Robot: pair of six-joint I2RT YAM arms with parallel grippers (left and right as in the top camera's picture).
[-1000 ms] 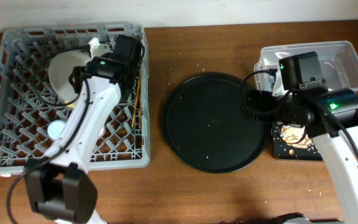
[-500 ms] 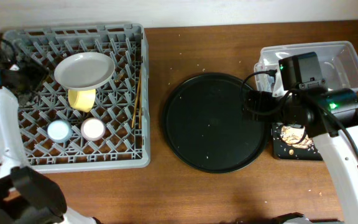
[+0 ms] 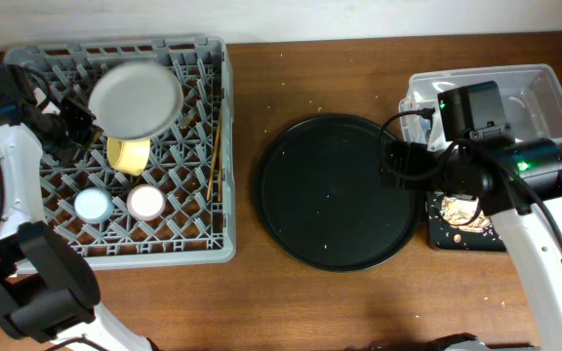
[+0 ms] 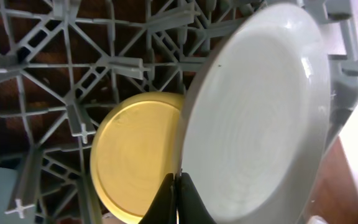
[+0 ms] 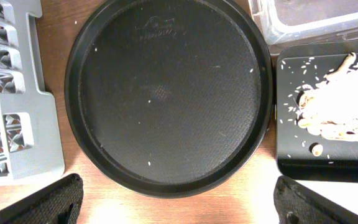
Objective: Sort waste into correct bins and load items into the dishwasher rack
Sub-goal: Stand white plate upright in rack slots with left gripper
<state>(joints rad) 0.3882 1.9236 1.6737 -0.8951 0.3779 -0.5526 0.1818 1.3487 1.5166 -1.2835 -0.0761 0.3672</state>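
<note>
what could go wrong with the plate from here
1. The left gripper pinches only the rim of the tilted plate, so it might slip and drop into the rack.
2. The plate's edge sits right beside the bowl; lowering it could knock or land on the bowl.

Table (image 3: 261, 302): rack (image 3: 115, 255); round black tray (image 3: 330, 195); clear tub (image 3: 527, 93); shallow black tray (image 5: 316, 163)

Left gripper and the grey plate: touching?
Touching. The left wrist view shows the left gripper closed on the lower rim of the plate, with a dark finger pressed against each side of the edge and no gap visible.
</note>
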